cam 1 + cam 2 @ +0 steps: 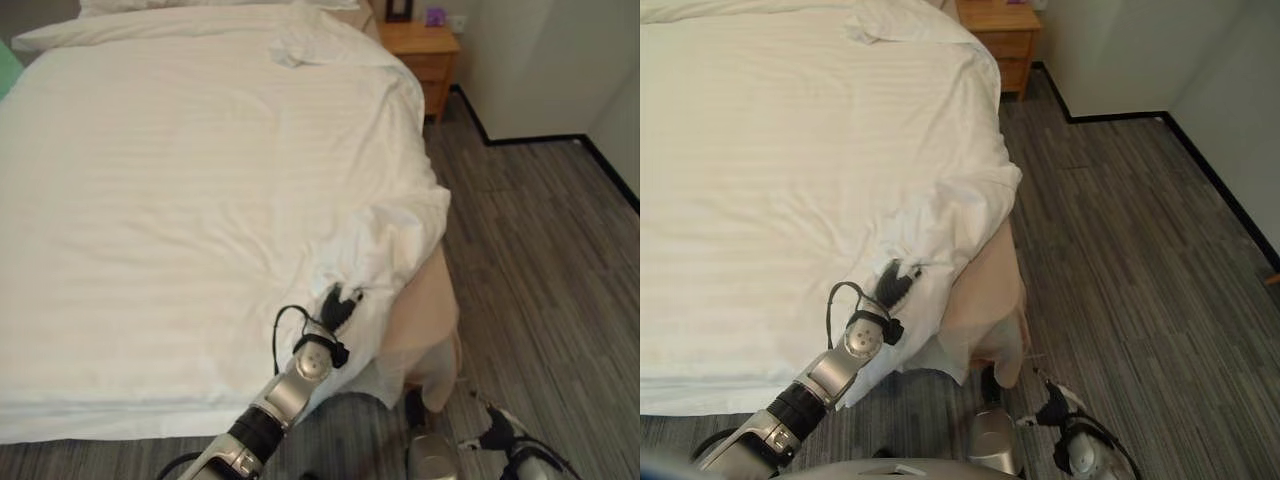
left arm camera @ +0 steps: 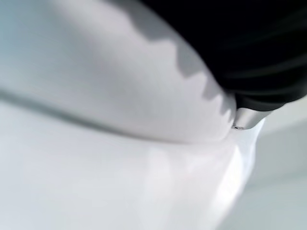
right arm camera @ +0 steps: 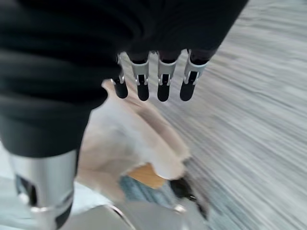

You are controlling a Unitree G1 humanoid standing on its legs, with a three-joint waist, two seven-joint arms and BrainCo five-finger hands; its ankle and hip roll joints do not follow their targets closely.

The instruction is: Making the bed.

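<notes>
At the lower middle of the frame, the left hand (image 1: 338,306) sits in the bunched corner of the white duvet (image 1: 200,180) at the foot of the bed.

Its fingers are sunk into the folds of cloth, so I cannot tell whether they grip it or lie loose. Around the hand the duvet is crumpled and turned back, hanging over the bed's corner, where a beige bed skirt (image 1: 425,320) shows beneath it. Up and to the left the duvet lies spread flat across the bed (image 1: 445,345), with a small rumple near the top. The right hand (image 3: 158,79) hangs over the grey striped floor (image 1: 540,260) with its fingers straight and relaxed, holding nothing. A wooden nightstand (image 1: 425,50) stands at the upper right, beside the bed's head.
</notes>
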